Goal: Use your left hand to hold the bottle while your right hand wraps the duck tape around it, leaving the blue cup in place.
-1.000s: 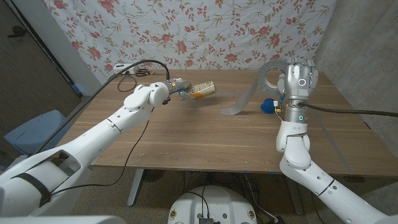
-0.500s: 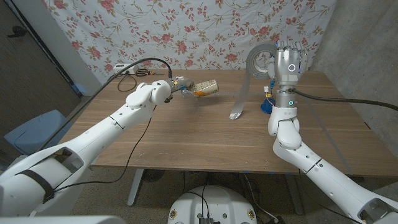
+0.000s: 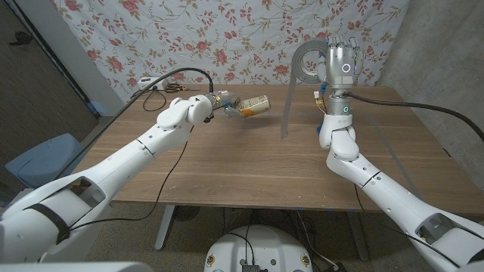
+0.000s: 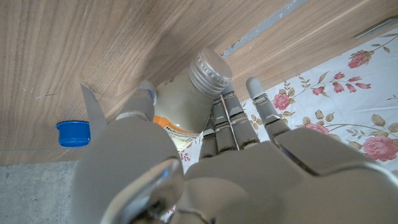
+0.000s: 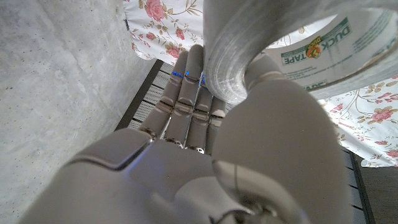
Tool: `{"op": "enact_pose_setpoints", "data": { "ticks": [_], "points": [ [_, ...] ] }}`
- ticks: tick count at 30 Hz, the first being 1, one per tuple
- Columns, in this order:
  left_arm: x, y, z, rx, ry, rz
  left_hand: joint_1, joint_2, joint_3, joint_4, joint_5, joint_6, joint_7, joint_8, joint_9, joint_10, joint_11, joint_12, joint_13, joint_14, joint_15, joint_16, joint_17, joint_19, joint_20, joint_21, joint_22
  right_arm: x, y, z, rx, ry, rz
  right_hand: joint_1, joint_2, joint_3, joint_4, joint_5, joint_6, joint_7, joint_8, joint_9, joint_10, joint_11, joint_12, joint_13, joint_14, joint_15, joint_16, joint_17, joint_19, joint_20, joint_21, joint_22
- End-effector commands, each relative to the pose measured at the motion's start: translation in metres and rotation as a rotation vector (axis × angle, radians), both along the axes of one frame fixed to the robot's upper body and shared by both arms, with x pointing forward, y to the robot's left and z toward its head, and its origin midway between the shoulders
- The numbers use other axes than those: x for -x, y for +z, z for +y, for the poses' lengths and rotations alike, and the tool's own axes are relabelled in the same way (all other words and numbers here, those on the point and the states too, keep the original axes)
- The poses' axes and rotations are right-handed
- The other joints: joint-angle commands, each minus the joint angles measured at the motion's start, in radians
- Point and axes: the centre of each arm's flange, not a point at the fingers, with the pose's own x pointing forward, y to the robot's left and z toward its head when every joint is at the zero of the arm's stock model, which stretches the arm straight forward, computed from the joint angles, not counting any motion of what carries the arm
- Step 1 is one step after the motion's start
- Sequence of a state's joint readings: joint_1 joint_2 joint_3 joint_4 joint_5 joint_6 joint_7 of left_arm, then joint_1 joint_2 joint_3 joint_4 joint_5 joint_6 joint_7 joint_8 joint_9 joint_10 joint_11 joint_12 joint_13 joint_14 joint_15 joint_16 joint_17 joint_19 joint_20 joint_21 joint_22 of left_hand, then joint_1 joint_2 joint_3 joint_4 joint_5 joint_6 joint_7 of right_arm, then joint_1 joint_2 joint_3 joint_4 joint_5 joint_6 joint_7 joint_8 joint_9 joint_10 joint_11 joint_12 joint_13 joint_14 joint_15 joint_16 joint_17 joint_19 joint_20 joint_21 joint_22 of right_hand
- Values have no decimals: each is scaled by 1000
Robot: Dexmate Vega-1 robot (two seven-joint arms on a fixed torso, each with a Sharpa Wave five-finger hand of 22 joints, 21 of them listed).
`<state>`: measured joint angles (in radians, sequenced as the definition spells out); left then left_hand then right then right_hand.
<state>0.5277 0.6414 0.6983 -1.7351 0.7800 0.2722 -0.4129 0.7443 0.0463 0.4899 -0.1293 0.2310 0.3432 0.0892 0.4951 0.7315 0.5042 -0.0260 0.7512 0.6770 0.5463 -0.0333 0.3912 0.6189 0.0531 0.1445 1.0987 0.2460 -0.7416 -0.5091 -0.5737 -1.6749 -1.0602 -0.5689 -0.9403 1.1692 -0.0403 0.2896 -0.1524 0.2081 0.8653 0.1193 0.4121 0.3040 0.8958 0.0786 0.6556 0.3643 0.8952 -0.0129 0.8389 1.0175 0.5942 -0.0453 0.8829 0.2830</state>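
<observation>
Left hand (image 3: 214, 103), at the end of an arm stretched across the counter's (image 3: 227, 166) far left part, grasping the bottle (image 3: 253, 106). Bottle held off the counter surface, lying roughly level, base pointing away from the hand toward the counter's middle. Orange-and-white label partly covered by the fingers (image 4: 227, 118) in the left wrist view; thumb on the opposite side of the bottle body.

Right hand (image 3: 342, 62), raised upright well above the counter's far right part, back of the hand toward the head camera, grasping the roll of duck tape (image 3: 306, 63). Roll held beside the hand on its inner side, with the silver outer face and the printed core (image 5: 329, 46) visible in the right wrist view, fingers (image 5: 186, 93) reaching along the roll's edge. Loose strip of tape (image 3: 286, 113) hanging down from the roll, lower end near the counter surface; contact with the surface cannot be told. Strip well apart from the bottle, between the two hands.

Blue cup (image 4: 73, 133) seen in the left wrist view, standing on the counter. Floral cloth (image 3: 227, 38) behind the counter; black cable (image 3: 170, 78) running along the left arm.
</observation>
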Motion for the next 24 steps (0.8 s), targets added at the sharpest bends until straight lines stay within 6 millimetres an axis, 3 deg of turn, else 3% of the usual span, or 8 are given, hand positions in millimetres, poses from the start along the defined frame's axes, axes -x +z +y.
{"op": "enact_pose_setpoints", "data": {
  "ticks": [1, 11, 24],
  "points": [
    [13, 3, -6, 14, -8, -10, 158, 166, 276, 251, -2, 203, 87, 454, 168, 21, -14, 36, 4, 11, -2, 6, 3, 9, 3, 9, -1, -30, 24, 1, 17, 20, 19, 150, 142, 10, -7, 3, 161, -147, 0, 2, 125, -110, 1, 164, 118, -214, -3, 12, 4, 3, 11, 0],
    [25, 1, -10, 30, -34, -3, 161, 165, 275, 247, -6, 206, 83, 454, 163, 22, -14, 38, 1, 14, -5, 5, 7, 5, 4, 22, -10, -55, 36, 4, 19, 13, 61, 148, 140, 11, -5, 4, 164, -146, -3, -2, 125, -113, -1, 168, 120, -213, -9, 30, -2, 2, 28, -3],
    [35, 6, -20, 32, -74, -10, 164, 165, 273, 246, -9, 201, 82, 457, 167, 18, -16, 40, 0, 14, -4, 3, 10, 1, 5, 36, -20, -67, 55, 10, 3, -39, 81, 150, 137, 14, -6, 4, 166, -145, -8, -6, 130, -111, -3, 168, 120, -213, -14, 53, -9, 2, 45, -8]
  ]
}}
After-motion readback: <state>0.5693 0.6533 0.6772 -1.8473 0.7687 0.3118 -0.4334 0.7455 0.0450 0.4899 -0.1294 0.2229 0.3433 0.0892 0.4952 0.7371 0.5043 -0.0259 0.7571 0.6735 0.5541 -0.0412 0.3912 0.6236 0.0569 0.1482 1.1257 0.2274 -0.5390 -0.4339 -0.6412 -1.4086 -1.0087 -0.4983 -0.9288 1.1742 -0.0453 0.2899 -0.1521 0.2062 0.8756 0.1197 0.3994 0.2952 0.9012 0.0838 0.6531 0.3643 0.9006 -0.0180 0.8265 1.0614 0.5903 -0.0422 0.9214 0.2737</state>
